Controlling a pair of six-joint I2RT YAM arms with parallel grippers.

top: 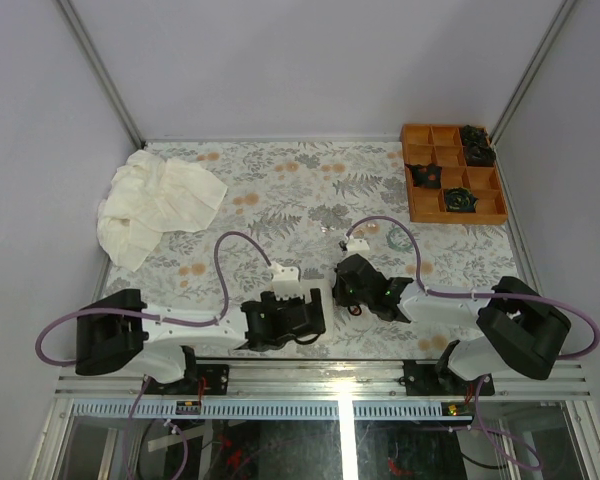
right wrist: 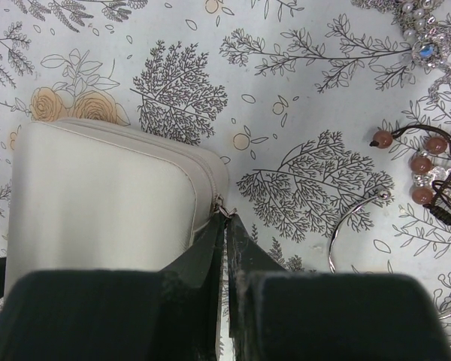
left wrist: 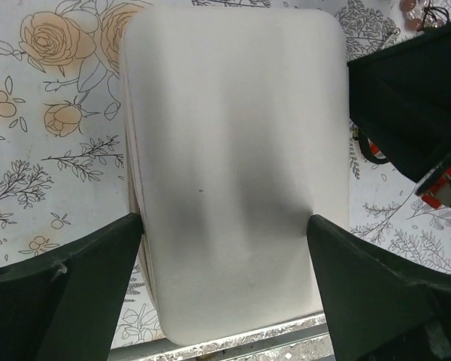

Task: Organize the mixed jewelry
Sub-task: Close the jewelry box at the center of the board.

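The left tool (left wrist: 224, 222) is sitting astride the box (left wrist: 233, 150) with its fingers spread wide, one tip against each long side. I'm seeing a light squeeze. The box is lying at the near edge of the table (top: 280, 190), about midway along it, and its long axis is running straight out from that tool.

The right tool (right wrist: 225, 226) is pressed together, and its tip is resting at the box's corner, right on the zip pull (right wrist: 219, 206). Whether the pull is caught between the fingers, I can't tell.

What the next move is hinging on is this. The jewelry (top: 372, 229) is lying loose on the table off the box's right side, toward the middle. There's a bead bracelet (right wrist: 419, 163) there and a silver bangle (right wrist: 343, 224) nearer in. All of it is lying apart from the box, beyond the corner where the right tool is working.

So the right arm is looking like the nearer one by far, since the left has the whole box between it and the pieces. My guess is the left is steadying the box while the right is going for the zip.
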